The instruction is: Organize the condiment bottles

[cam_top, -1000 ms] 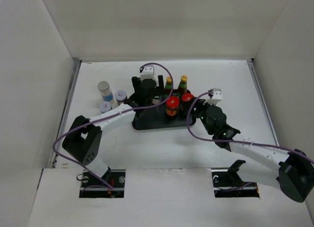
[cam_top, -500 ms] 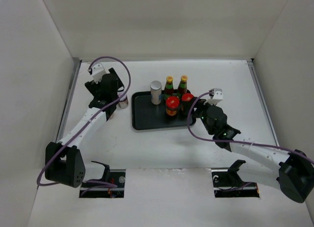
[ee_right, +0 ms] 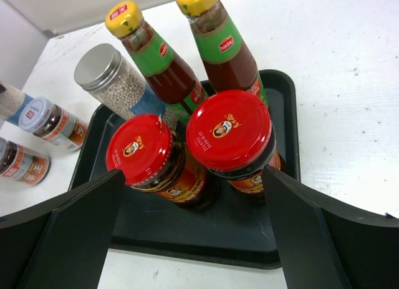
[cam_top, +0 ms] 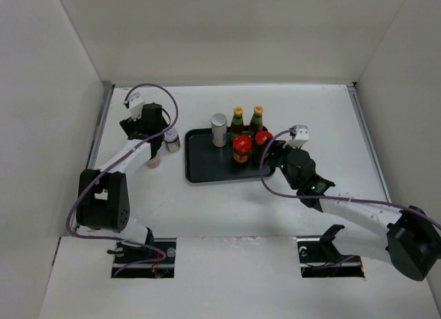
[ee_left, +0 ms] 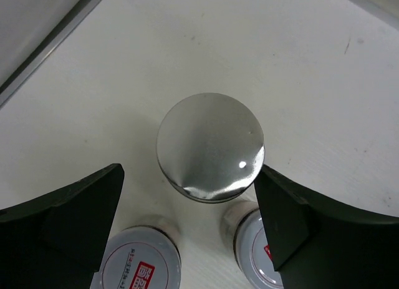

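A black tray [cam_top: 207, 169] holds two dark bottles with green necks and yellow caps [cam_top: 237, 119] [cam_top: 257, 118], two red-lidded jars [cam_top: 241, 148] [cam_top: 262, 138] and a silver-lidded jar [cam_top: 219, 127]. My left gripper [ee_left: 193, 223] is open above a silver-lidded jar [ee_left: 210, 145] at the far left, with its fingers either side of the jar. Two white-lidded jars [ee_left: 140, 259] [ee_left: 254, 251] stand just below it. My right gripper [ee_right: 190, 233] is open and empty in front of the red-lidded jars [ee_right: 138, 150] [ee_right: 229, 130], near the tray's front edge [ee_right: 187, 242].
The left side wall and its metal rail [cam_top: 100, 136] run close beside the left jars. The back wall stands behind the tray. In the top view two left jars show beside my left arm [cam_top: 131, 153].
My left arm has swung from the tray over to the jars at the far left, leaving a silver-lidded jar standing on the tray. The right arm has barely shifted.
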Controlling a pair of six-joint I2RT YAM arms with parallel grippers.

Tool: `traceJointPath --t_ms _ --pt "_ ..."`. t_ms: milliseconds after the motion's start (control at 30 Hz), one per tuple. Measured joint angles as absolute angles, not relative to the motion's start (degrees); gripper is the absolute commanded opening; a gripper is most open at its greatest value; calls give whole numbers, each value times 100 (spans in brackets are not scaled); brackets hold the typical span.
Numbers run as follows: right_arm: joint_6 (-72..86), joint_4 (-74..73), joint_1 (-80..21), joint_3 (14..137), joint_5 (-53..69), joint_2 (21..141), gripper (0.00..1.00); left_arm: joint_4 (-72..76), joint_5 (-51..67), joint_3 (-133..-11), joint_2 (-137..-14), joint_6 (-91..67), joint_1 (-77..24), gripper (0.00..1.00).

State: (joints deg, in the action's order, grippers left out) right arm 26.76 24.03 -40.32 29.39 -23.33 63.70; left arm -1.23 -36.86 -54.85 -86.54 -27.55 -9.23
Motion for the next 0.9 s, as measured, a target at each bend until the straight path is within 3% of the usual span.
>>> traceJointPath --t_ms 367,900 --pt "2672 2408 -4099 2943 -2241 6576 98 126 -3594 -5527 -8917 -2766 -832 49" --pt "2657 2408 -4134 2947 -2198 6573 99 296 -4316 -5400 -7865 -1973 -1457 47"
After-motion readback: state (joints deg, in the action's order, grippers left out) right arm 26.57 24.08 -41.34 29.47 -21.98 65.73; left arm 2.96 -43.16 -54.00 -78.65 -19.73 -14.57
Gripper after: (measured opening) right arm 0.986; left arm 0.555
